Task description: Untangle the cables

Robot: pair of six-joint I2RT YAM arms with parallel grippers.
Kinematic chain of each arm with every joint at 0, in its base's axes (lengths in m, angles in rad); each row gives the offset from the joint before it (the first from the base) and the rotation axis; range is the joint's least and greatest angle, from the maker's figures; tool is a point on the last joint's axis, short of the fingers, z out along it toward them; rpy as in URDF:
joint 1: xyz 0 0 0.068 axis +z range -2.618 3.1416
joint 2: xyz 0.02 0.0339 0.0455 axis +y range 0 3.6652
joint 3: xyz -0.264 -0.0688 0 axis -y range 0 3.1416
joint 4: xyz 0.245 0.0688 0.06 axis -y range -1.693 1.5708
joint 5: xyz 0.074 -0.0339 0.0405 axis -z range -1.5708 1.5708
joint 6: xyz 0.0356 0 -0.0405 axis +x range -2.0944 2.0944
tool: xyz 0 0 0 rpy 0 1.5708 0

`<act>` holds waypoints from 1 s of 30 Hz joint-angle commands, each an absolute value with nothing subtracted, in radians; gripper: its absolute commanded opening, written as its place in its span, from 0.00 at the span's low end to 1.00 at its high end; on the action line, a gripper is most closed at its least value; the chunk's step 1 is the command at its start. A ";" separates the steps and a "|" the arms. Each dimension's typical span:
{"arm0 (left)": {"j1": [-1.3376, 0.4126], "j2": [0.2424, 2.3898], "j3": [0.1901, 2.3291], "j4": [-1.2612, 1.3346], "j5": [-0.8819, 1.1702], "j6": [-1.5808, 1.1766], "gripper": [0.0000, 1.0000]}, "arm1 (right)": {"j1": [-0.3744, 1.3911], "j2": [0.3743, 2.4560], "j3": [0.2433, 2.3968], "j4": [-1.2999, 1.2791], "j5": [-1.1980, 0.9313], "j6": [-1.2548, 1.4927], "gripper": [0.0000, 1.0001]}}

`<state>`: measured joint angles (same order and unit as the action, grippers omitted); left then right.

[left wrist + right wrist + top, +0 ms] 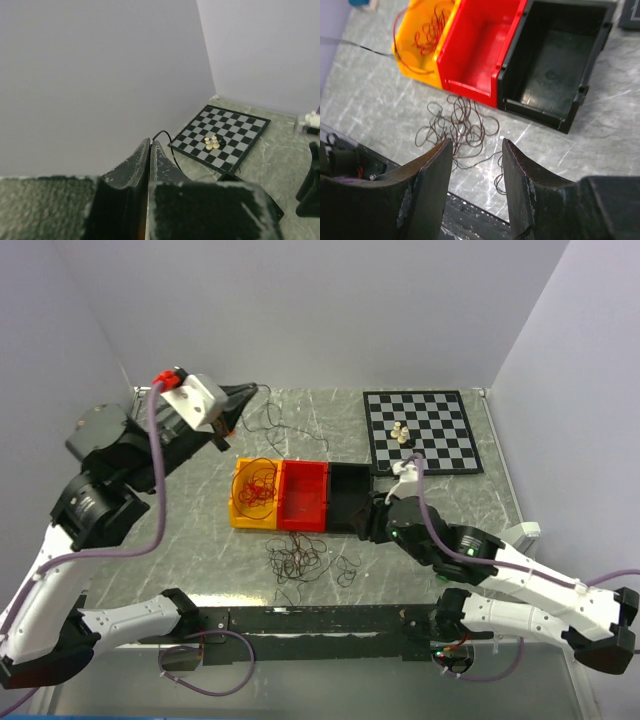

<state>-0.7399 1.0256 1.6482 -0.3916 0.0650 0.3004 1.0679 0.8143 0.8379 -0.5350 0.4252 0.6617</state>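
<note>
A tangle of dark brown cables (300, 560) (460, 125) lies on the marble table in front of the bins. Red cables (257, 488) (427, 32) are coiled in the orange bin (240, 512) (402, 55). My left gripper (245, 400) (150, 142) is raised at the back left. It is shut on a thin black cable (170, 142) that comes out of its tips and trails down over the table (275, 425). My right gripper (365, 523) (476, 146) hovers open by the black bin, above the near edge of the tangle, with nothing between its fingers.
The orange bin, a red bin (303, 510) (470, 60) and a black bin (350, 510) (555, 70) stand in a row mid-table. A chessboard (440, 445) (235, 135) with a few pale pieces (400, 433) (212, 143) lies back right. A black rail (320, 625) runs along the near edge.
</note>
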 commanded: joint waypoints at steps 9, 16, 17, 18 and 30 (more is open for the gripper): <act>-0.782 1.087 1.494 -0.241 0.215 0.325 0.11 | 1.022 0.660 0.822 -0.578 0.525 0.660 0.51; -0.799 1.155 1.428 -0.186 0.175 0.367 0.09 | 0.999 0.631 0.804 -0.594 0.520 0.658 0.51; -0.802 1.160 1.419 -0.177 0.170 0.373 0.09 | 0.997 0.623 0.796 -0.592 0.517 0.658 0.51; -0.801 1.166 1.410 -0.169 0.166 0.376 0.09 | 0.994 0.617 0.790 -0.591 0.514 0.660 0.51; -0.845 1.259 1.462 -0.112 0.150 0.353 0.09 | 0.957 0.589 0.773 -0.601 0.494 0.666 0.50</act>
<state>-0.8185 1.2373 1.3861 -0.1833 0.1593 0.3603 0.9668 0.6014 0.7773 -0.6025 0.4908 0.6640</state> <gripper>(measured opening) 0.087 0.506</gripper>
